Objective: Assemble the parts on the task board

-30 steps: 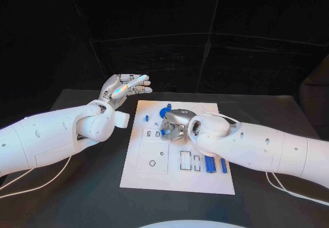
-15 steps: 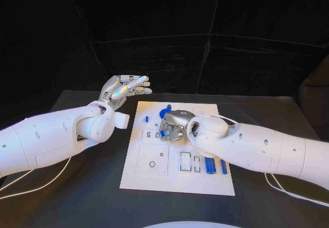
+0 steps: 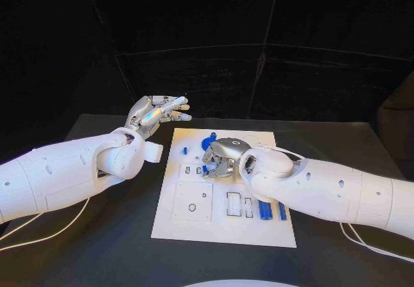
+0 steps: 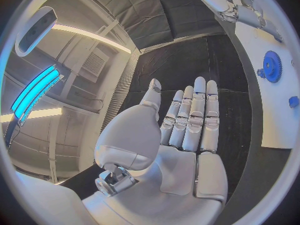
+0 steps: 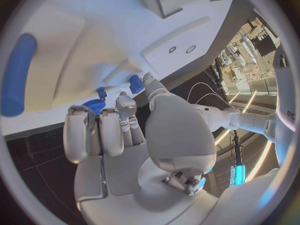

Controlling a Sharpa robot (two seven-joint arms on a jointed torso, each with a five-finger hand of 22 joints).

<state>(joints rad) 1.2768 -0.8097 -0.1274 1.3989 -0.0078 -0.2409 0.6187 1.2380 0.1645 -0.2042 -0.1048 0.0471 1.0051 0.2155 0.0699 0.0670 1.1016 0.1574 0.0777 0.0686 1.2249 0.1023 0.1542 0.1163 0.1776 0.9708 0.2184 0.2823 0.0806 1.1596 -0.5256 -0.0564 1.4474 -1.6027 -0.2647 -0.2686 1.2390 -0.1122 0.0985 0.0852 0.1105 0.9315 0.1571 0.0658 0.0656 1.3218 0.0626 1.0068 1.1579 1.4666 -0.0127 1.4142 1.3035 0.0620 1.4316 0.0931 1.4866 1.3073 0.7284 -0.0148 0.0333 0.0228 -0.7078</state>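
Task board on black table, right hand pinching small blue part, left hand raised, fingers spread, empty

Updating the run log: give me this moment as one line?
left hand: raised beyond board, open, empty | right hand: over white task board, fingers on small blue part | round blue gear: on board

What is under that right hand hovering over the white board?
Under the right hand lies the task board, with a blue gear and a small blue part by its fingertips. Whether the fingertips touch that part, and whatever sits beneath the palm, is covered.
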